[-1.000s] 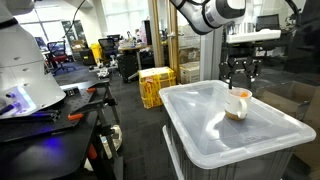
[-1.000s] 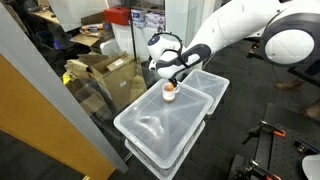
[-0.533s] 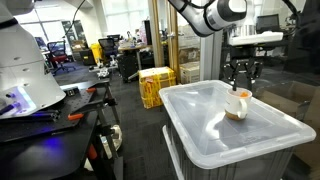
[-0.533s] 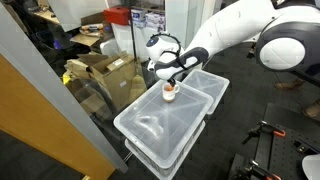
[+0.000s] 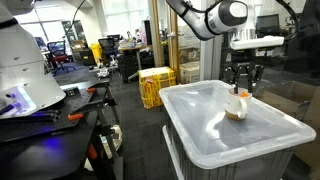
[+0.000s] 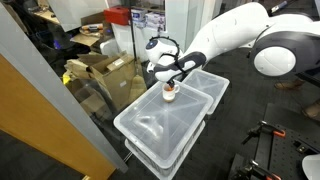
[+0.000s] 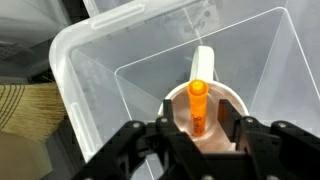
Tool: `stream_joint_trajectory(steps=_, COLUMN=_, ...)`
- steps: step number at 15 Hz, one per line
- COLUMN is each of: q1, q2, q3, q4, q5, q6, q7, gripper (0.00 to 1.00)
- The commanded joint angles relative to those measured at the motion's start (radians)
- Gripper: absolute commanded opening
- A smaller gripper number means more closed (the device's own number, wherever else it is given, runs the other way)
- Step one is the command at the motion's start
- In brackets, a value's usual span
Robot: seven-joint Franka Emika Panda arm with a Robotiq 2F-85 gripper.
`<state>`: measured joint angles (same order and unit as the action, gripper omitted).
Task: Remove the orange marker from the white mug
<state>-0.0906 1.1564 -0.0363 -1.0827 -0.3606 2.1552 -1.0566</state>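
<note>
The white mug (image 7: 225, 98) stands on the lid of a large translucent white plastic bin (image 7: 90, 60); its handle (image 7: 203, 60) points away in the wrist view. The orange marker (image 7: 198, 108) stands tilted inside the mug. My gripper (image 7: 199, 128) is open, directly above the mug, with one finger on each side of the marker and not touching it. In both exterior views the gripper (image 5: 241, 82) (image 6: 172, 78) hovers just over the mug (image 5: 237, 105) (image 6: 170, 93).
The bin (image 5: 225, 135) (image 6: 165, 125) stands on a second bin. Yellow crates (image 5: 155, 85) and a dark workbench (image 5: 60, 115) are to the side. Cardboard boxes (image 6: 105, 70) stand behind a glass partition.
The arm has shifted slightly and the gripper sits a little lower over the mug. The mug and marker have not moved.
</note>
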Motion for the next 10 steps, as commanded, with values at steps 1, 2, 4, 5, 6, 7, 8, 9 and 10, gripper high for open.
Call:
stream_joint_trajectory(steps=1, q1=0.003, q2=0.041, q3=-0.006, q4=0.078, q5=0.010, q6=-0.045, q7=-0.034, gripper=0.51)
stream_joint_trajectory(steps=2, q1=0.003, q2=0.048, q3=-0.006, q4=0.087, q5=0.011, q6=-0.050, q7=-0.034, gripper=0.51)
stream_joint_trajectory(steps=4, q1=0.004, q2=0.059, q3=-0.008, q4=0.102, q5=0.011, q6=-0.060, q7=-0.034, gripper=0.49)
stream_joint_trajectory(steps=5, q1=0.004, q2=0.063, q3=-0.008, q4=0.110, q5=0.012, q6=-0.066, q7=-0.032, gripper=0.49)
stream_joint_trajectory(steps=6, q1=0.005, q2=0.067, q3=-0.009, q4=0.119, q5=0.011, q6=-0.073, q7=-0.032, gripper=0.48)
stream_joint_trajectory(steps=7, q1=0.006, q2=0.071, q3=-0.011, q4=0.126, q5=0.012, q6=-0.081, q7=-0.028, gripper=0.48)
stream_joint_trajectory(steps=8, q1=0.007, q2=0.075, q3=-0.012, q4=0.133, q5=0.013, q6=-0.090, q7=-0.026, gripper=0.47)
stream_joint_trajectory(steps=9, q1=0.006, q2=0.076, q3=-0.011, q4=0.139, q5=0.014, q6=-0.104, q7=-0.028, gripper=0.48)
stream_joint_trajectory(steps=10, q1=0.007, q2=0.080, q3=-0.012, q4=0.146, q5=0.014, q6=-0.112, q7=-0.024, gripper=0.48)
